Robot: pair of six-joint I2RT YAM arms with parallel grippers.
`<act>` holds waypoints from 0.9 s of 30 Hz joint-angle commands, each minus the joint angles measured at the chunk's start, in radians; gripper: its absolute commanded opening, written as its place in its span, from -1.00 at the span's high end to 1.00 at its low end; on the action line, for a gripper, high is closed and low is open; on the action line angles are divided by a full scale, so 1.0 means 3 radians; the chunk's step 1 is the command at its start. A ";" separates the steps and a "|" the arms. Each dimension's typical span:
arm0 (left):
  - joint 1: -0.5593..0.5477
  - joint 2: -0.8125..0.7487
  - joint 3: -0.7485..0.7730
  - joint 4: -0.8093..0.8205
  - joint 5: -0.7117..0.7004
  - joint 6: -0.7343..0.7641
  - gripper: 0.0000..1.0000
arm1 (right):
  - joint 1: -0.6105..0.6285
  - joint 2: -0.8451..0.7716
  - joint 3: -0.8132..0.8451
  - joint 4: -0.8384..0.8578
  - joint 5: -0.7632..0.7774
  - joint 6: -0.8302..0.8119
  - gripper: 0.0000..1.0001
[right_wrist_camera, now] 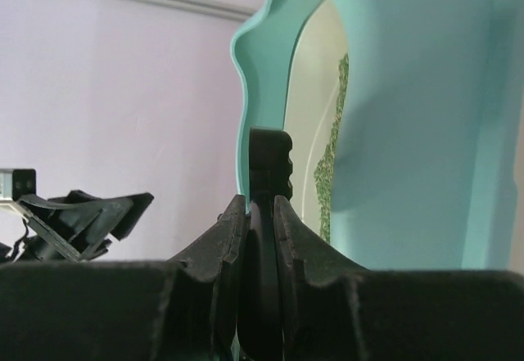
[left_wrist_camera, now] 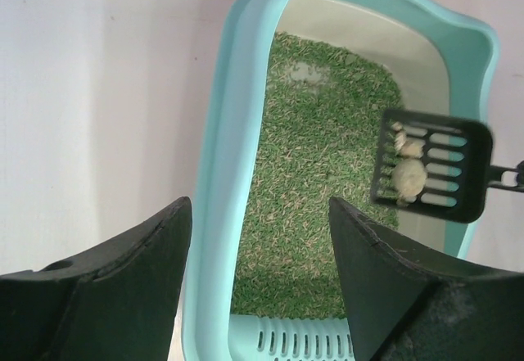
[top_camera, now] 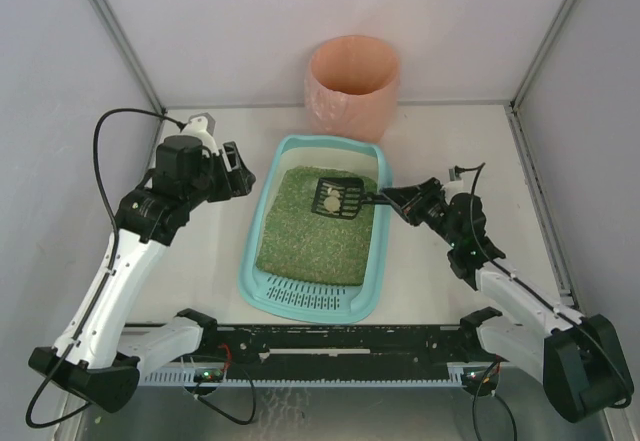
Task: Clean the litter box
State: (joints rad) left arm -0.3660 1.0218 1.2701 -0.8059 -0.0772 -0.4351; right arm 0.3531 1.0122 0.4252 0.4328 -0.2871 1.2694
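Plainly, the litter box sat in the middle of the desk, between the two arms. Its slotted grate was at the near end and green-brown granules filled the rest. Over the far half of the box hung the black scoop, carrying a few pale clumps and held clear of the granules, as far as the left wrist view let me judge. The right tool, just off the box's right rim, was clamped on the scoop's handle, and the right wrist view showed both fingers pressed flat against it. The left tool stood at the box's left rim with its fingers spread apart, holding nothing. Beyond the box's far end stood the round pink-orange bin, right up against it.

The step in hand looked to be carrying the clumps to that bin. Done well, it would mean keeping the scoop level so nothing rolled off the open front. A light shake over the box would first let loose granules drop through the slots. The scoop would then go straight out over the far rim, high enough to clear both it and the bin's lip, and tip only once its head was well over the bin's mouth. The handle was thin — a slack grip could let it swivel.
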 commanded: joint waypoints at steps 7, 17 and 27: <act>0.0029 -0.0072 0.0110 -0.0073 -0.0147 0.0079 -0.44 | -0.0099 -0.0068 0.0076 0.0087 0.0064 0.0039 1.00; 0.0031 -0.0112 0.0118 -0.0136 -0.0243 0.0105 -0.45 | -0.0144 -0.0119 0.0037 0.0110 0.0196 0.0141 1.00; 0.0036 -0.0135 0.0073 -0.0127 -0.0224 0.0094 -0.48 | -0.0039 -0.0069 0.0135 0.0022 0.0178 0.0095 1.00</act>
State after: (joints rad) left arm -0.3630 1.0000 1.2701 -0.8597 -0.1341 -0.4248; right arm 0.3630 1.1042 0.4969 0.4339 -0.3710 1.2709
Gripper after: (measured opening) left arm 0.738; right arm 0.145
